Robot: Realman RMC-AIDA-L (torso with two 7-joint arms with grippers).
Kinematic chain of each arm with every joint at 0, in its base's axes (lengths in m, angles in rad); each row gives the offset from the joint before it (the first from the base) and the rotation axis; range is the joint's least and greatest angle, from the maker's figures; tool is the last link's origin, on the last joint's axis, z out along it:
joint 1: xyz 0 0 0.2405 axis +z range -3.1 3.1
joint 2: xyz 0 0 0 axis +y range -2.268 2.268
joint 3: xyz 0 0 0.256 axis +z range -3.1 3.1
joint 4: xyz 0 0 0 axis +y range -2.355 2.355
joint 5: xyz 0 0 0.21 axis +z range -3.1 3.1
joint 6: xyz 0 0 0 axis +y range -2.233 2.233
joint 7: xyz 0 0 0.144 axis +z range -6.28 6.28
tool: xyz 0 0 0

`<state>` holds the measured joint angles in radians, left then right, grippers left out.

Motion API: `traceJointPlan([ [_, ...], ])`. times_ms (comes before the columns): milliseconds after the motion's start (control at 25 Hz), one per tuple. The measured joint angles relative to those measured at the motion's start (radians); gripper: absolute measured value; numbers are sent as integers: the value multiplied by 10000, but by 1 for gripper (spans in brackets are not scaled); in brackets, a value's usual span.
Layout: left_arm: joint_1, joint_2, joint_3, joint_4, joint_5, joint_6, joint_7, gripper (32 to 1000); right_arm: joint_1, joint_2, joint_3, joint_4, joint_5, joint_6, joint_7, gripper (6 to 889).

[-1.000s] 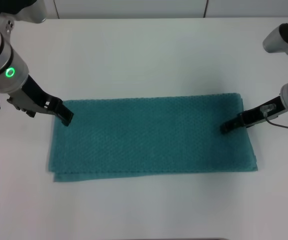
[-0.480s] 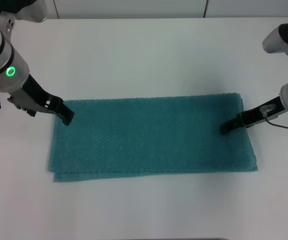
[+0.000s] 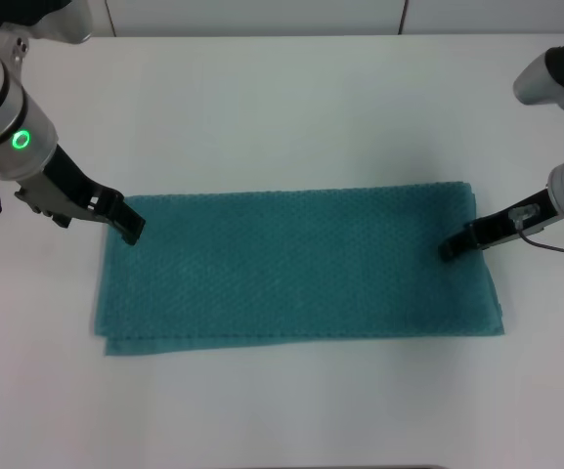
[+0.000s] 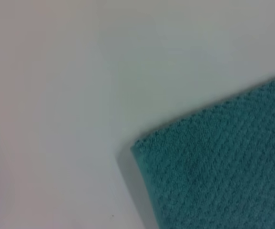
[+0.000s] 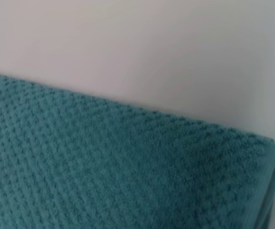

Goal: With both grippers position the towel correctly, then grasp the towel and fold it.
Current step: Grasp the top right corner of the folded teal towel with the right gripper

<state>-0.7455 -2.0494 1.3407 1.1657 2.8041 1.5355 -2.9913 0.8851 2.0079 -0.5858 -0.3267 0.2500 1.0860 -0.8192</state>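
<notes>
Claw tips of the right gripper [image 3: 447, 251] are seen in the head view shifted slightly outward along the towel [image 3: 296, 269], which lies flat mid-table [image 3: 282, 107]; the gripper is closing in place. Left gripper [image 3: 131, 231] is held unmoved at the far-left corner, angled down. It is open and empty; the right one is not yet clamped on the towel. Both wrist views show only towel corner and table.

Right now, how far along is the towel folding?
Early. The teal towel already lies flat, doubled in layers, on the white table. In hand: the left gripper sits at its far left corner, the right gripper on its right end. Grasping and the fold itself are left.
</notes>
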Motion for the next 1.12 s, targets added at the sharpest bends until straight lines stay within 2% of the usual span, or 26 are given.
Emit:
traceJointPlan([
  [80,0,0,0,0,0,0,0,918,0,0,-43,3,0,0,1,486],
  [520,-35,10,0,-215,-169,-30,43,919,0,-7,-74,-8,5,-5,14,250],
  [760,-35,24,0,-229,-200,-46,56,919,0,-79,-27,-65,65,101,31,215],
  [840,-33,26,0,-230,-200,-57,57,919,0,-80,-37,-71,52,101,57,395],
  [1080,-30,31,0,-231,-200,-66,62,918,8,-73,-65,-9,-3,-6,91,560],
  [1120,-30,31,0,-230,-200,-66,62,918,7,-69,-68,-8,-10,-8,92,558],
])
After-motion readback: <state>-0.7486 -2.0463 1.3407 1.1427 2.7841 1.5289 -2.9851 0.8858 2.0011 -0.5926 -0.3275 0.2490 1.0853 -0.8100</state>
